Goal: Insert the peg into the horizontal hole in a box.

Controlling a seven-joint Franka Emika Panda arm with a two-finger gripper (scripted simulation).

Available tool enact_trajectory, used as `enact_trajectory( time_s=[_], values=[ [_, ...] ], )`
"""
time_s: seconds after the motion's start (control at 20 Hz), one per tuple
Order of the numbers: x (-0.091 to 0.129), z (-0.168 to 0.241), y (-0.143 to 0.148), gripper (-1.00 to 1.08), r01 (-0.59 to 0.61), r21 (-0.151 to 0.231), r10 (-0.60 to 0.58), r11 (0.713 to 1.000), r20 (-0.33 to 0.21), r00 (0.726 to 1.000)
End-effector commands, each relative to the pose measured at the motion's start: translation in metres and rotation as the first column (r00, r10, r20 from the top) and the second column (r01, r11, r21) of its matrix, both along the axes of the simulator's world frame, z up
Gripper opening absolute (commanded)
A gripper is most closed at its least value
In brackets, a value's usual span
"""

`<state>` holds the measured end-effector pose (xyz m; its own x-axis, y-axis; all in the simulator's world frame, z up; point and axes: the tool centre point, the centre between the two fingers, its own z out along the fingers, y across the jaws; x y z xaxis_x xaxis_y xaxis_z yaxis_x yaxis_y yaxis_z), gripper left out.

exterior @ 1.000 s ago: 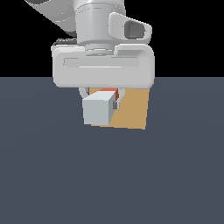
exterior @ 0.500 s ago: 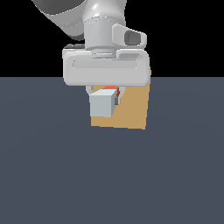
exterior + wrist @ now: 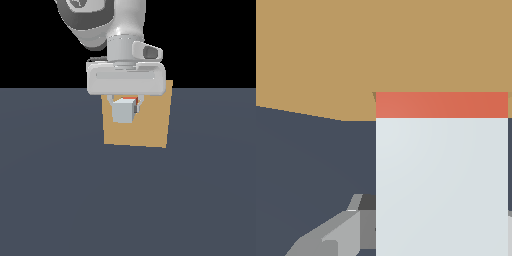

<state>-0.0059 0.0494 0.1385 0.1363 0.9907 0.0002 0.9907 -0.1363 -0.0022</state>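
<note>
The peg (image 3: 123,110) shows end-on in the exterior view, a white-grey square face with a sliver of red-orange behind it. My gripper (image 3: 125,106) is shut on the peg, holding it level in front of the tan box (image 3: 150,125). In the wrist view the peg (image 3: 441,180) runs toward the box (image 3: 356,50), and its red-orange end meets the box face. A thin dark edge beside that end may be the hole's rim; the hole itself is hidden behind the peg. Grey fingers show on both sides of the peg.
The box stands on a flat dark blue-grey floor (image 3: 65,190). The arm's grey wrist body (image 3: 126,80) hangs over the box's upper edge and hides part of it.
The gripper with the peg has moved away from the camera toward the box and to the exterior view's right. The peg now sits higher against the box face.
</note>
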Motion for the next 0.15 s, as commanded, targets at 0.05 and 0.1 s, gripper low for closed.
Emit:
enact_trajectory(
  time_s=[0.05, 0.1],
  values=[
    [0.0036, 0.0025, 0.0080, -1.00, 0.002, 0.000, -0.002, 1.000, 0.005, 1.000],
    [0.0037, 0.0025, 0.0084, -1.00, 0.002, 0.000, -0.002, 1.000, 0.005, 1.000]
  ],
)
